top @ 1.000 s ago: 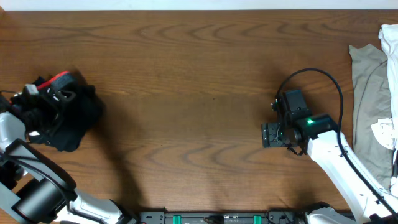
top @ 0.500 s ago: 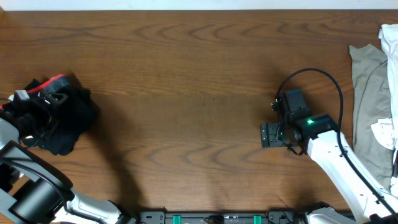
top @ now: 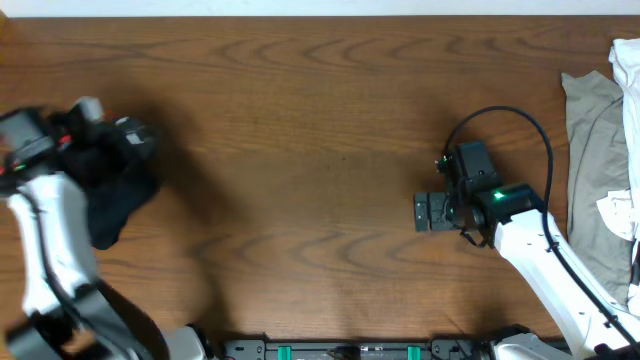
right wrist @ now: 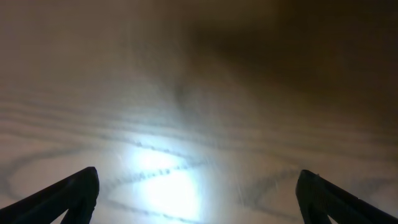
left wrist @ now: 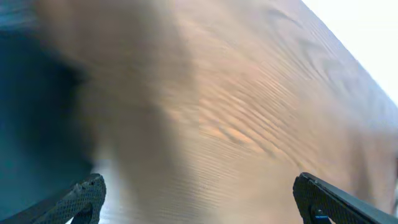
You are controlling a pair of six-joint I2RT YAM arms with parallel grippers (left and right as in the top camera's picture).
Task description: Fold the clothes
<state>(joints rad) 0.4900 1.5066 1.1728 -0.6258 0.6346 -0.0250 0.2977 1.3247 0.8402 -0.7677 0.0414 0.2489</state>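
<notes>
Well, both hands are empty as I read it. The left gripper [left wrist: 202, 198] has its fingers spread wide with only blurred wood between them, and a dark mass sits at the left of its wrist view, which I take to be the pants [top: 115, 190]. From overhead, the pants lie in a black folded pile near the left edge of the table [top: 300, 150], just beside that arm and not held. The right gripper [top: 432, 213] is also wide open, over bare wood right of the table's middle and well apart from any cloth. A grey-beige top [top: 590, 140] and a white piece [top: 622, 215] lie heaped at the right edge, running out of frame. My worry on the left is the folded pile. It looks folded flat rather than wadded, but a careless pass of the arm could drag it over the edge. On the right, the garments overlap. A pinch into that heap could lift two at once or catch a sleeve and pull the rest off the table. The left wrist view is too smeared for me to judge clearance.
</notes>
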